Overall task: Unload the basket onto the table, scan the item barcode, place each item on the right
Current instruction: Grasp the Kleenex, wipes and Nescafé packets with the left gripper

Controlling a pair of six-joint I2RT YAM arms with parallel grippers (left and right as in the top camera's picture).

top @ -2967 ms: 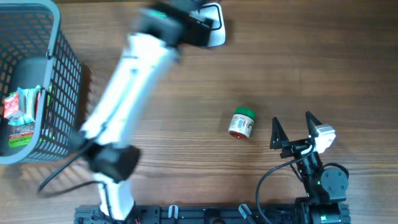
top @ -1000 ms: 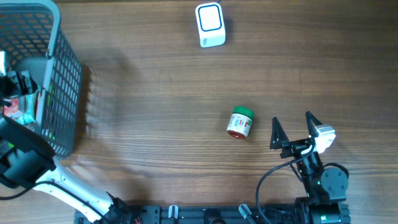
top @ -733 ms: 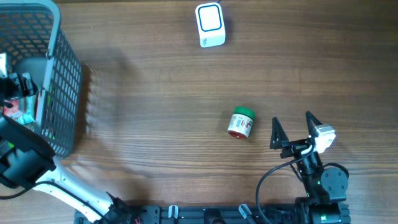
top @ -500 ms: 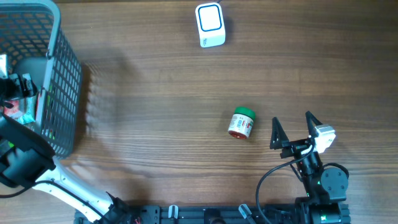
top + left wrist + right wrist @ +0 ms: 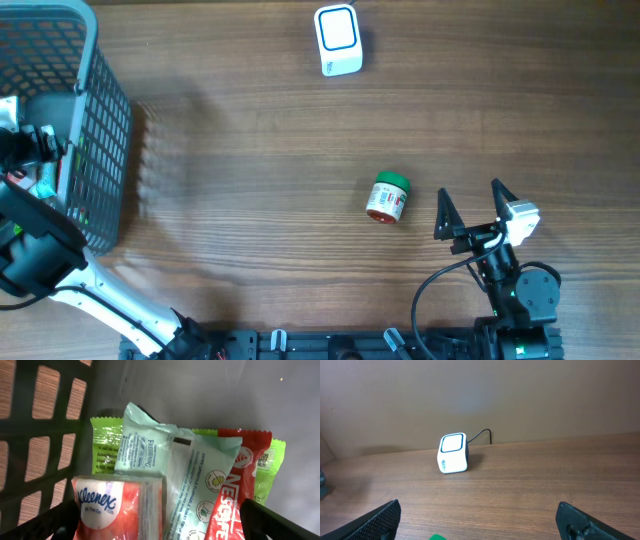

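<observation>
My left gripper (image 5: 161, 529) hangs open inside the grey mesh basket (image 5: 100, 140), just above a pile of packets. Between its fingers lie a red Kleenex tissue pack (image 5: 117, 505), a pale green wipes pack (image 5: 170, 467) and a red Nestle wrapper (image 5: 234, 497). A green packet (image 5: 105, 445) lies beneath them. Nothing is gripped. The white barcode scanner (image 5: 338, 40) stands at the table's back; it also shows in the right wrist view as the scanner (image 5: 453, 453). A small jar with a green lid (image 5: 388, 197) lies on its side mid-table. My right gripper (image 5: 470, 212) rests open just right of the jar.
The basket occupies the left edge of the wooden table (image 5: 250, 150), its walls close around my left wrist. A black cable (image 5: 484, 435) runs from behind the scanner. The right arm's base (image 5: 520, 300) sits at the front edge.
Three seconds ago the left arm reached across to the scanner; it has swung into the basket. Over the last second it dipped slightly lower over the packets. The right arm and jar have not moved.
</observation>
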